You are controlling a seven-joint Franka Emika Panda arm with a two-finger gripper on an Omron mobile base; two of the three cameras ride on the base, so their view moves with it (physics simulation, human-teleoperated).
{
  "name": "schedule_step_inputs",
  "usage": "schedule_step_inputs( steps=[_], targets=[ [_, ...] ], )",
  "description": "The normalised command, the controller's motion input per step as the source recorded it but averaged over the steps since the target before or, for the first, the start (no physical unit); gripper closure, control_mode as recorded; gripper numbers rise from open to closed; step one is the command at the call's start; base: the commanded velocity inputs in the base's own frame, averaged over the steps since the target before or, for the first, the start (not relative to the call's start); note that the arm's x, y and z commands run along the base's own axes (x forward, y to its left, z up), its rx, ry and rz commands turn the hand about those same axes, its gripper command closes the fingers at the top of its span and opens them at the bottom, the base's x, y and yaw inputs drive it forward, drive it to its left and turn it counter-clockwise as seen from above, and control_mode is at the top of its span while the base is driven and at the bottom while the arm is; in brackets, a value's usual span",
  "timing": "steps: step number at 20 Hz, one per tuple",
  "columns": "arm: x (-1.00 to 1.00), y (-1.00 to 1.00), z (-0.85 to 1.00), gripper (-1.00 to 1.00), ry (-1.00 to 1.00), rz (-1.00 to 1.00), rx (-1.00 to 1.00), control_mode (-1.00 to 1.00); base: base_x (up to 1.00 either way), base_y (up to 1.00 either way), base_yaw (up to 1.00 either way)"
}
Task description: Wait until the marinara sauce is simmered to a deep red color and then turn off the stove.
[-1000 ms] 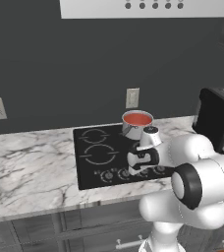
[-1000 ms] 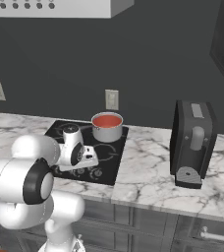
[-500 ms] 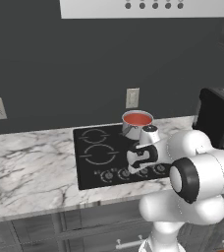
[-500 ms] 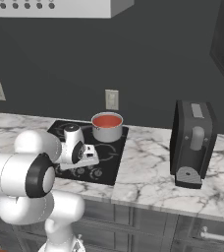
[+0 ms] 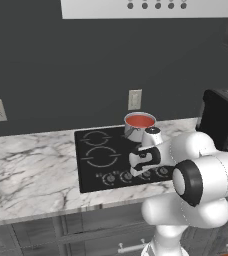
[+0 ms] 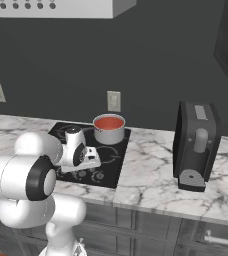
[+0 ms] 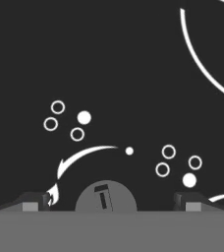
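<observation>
The gripper (image 7: 106, 201) hangs low over the front edge of the stove (image 5: 93, 170), its jaws spread wide and holding nothing, one fingertip (image 7: 33, 201) on each side of a round grey knob (image 7: 105, 198) that sits right between them. Around that knob the black glass carries printed burner marks: small rings and dots and a curved white dial arc just beyond the tips. Seen from the base, the hand (image 6: 83, 156) is poised above the knob row (image 5: 136, 176) at the near side of the cooktop. Farther back, behind the gripper, the saucepan (image 6: 109, 131) stands on a rear burner with the sauce (image 5: 140, 121) showing as a red-orange disc inside it. My reading: the waiting still goes on and the shut-off step is yet to come. Next the jaws should keep still above the knob until the sauce is deep red, staying centred so the tips do not slip
</observation>
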Motion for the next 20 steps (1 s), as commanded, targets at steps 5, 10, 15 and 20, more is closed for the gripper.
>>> schedule_step_inputs(
  steps=[5,10,15,20],
  targets=[
    [0.00,0.00,0.00,-1.00,0.00,0.00,0.00,-1.00,0.00,0.00,0.00],
    [0.00,0.00,-0.01,-1.00,0.00,0.00,0.00,-1.00,0.00,0.00,0.00],
    [0.00,0.00,0.00,1.00,0.00,0.00,0.00,-1.00,0.00,0.00,0.00],
    [0.00,0.00,0.00,1.00,0.01,0.00,0.00,-1.00,0.00,0.00,0.00]
  ],
)
